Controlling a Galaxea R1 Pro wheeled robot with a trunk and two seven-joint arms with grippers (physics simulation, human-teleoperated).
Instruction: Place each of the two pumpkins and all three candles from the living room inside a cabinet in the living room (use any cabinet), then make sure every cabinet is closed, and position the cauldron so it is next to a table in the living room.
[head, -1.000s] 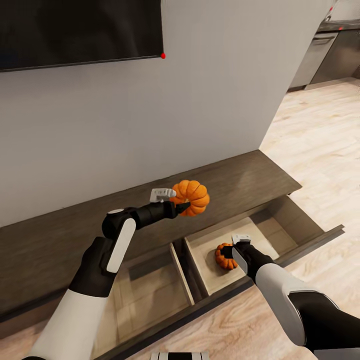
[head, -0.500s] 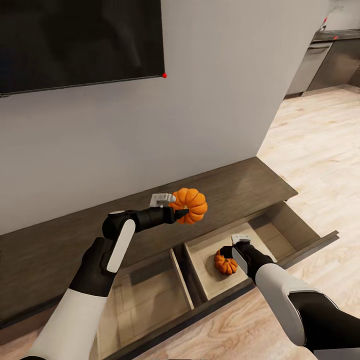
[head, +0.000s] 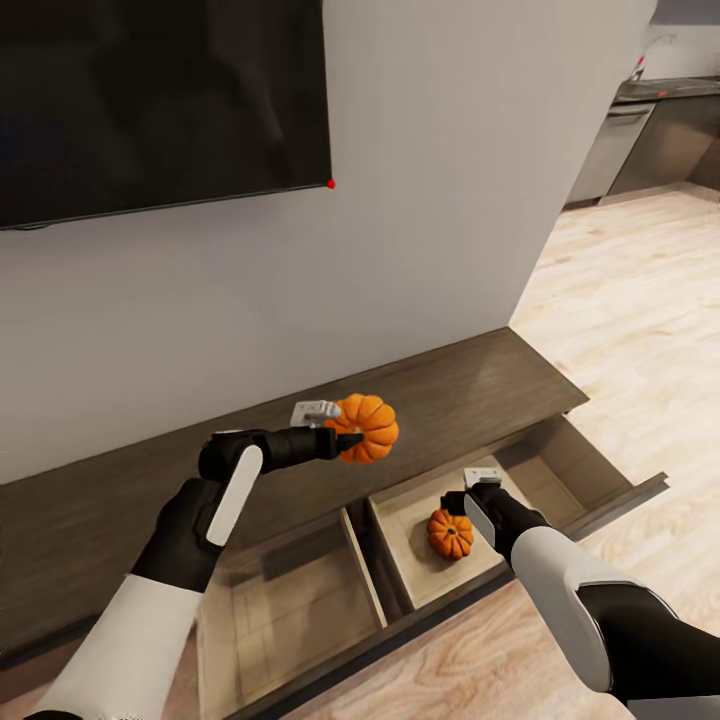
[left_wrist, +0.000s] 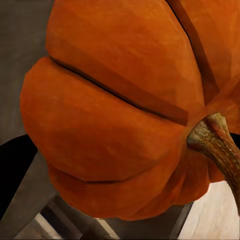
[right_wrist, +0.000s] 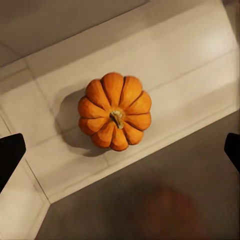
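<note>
Left tool (head: 345, 437) is clamped on one pumpkin (head: 366, 427), held above the cabinet (head: 480, 375) top. Right tool (head: 462, 497) is spread wide and holding nothing — it hovers over the second pumpkin (right_wrist: 115, 118), which sits upright in the cabinet's open right-hand drawer (head: 590, 470), stem up.

Head view looking down from above and forward over the long dark-brown wooden cabinet (head: 480, 375), left wrist view pressed close against a bright-orange ribbed pumpkin (left_wrist: 120, 100), right wrist view facing straight down on a second small orange pumpkin (right_wrist: 115, 118), which the head view shares (head: 451, 533)
</note>
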